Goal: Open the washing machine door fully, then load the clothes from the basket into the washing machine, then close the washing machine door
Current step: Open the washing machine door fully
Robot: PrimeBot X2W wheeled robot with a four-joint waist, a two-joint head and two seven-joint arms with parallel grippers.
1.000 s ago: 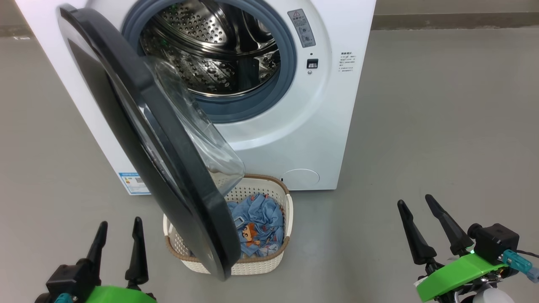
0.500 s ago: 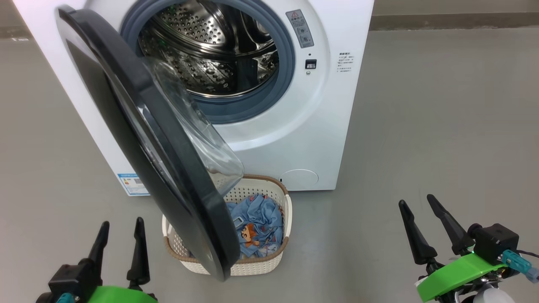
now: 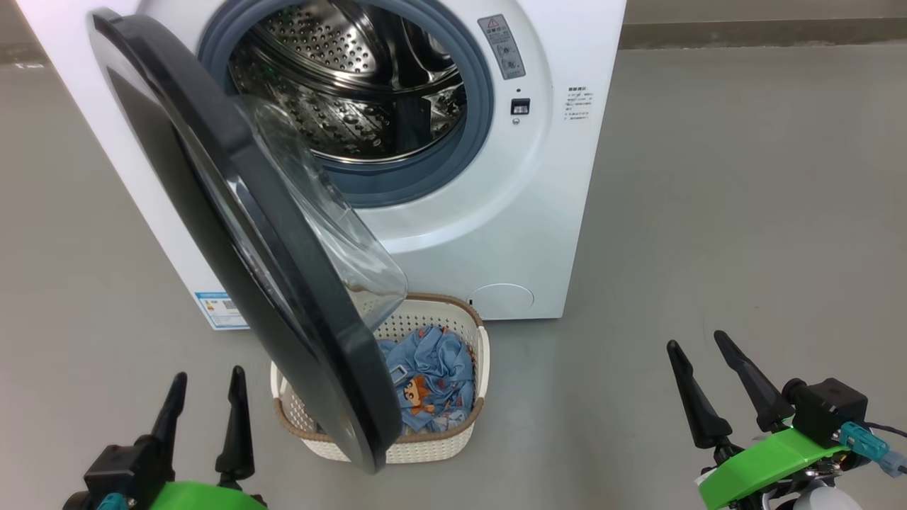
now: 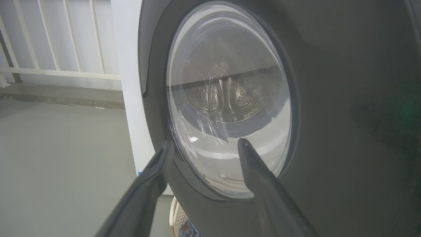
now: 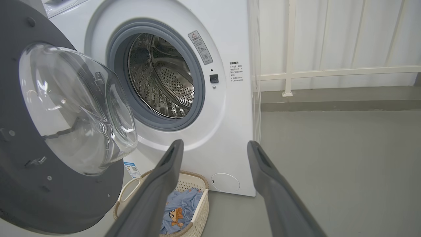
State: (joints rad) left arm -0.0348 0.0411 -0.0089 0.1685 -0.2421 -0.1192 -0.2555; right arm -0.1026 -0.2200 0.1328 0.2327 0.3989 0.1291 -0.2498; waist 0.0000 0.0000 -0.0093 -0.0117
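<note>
The white washing machine (image 3: 510, 234) stands ahead with its steel drum exposed. Its door (image 3: 234, 234), black-rimmed with a clear glass bowl, hangs partly open and swings out over the cream basket (image 3: 439, 443). Light blue clothes (image 3: 425, 382) with an orange cartoon figure lie in the basket. My left gripper (image 3: 207, 377) is open at the lower left, short of the door's outer face (image 4: 329, 98). Open too, my right gripper (image 3: 697, 340) sits at the lower right, away from the basket. In the right wrist view the door (image 5: 65, 184), basket (image 5: 197, 184) and clothes (image 5: 181, 210) show.
Grey floor (image 3: 744, 212) spreads to the right of the machine. A white railing (image 5: 329, 70) runs along the wall behind it. A small blue label (image 3: 220, 308) sits low on the machine's front.
The whole head view has shifted slightly, so the camera moved. Both grippers keep their places and stay open; the door and basket have not changed.
</note>
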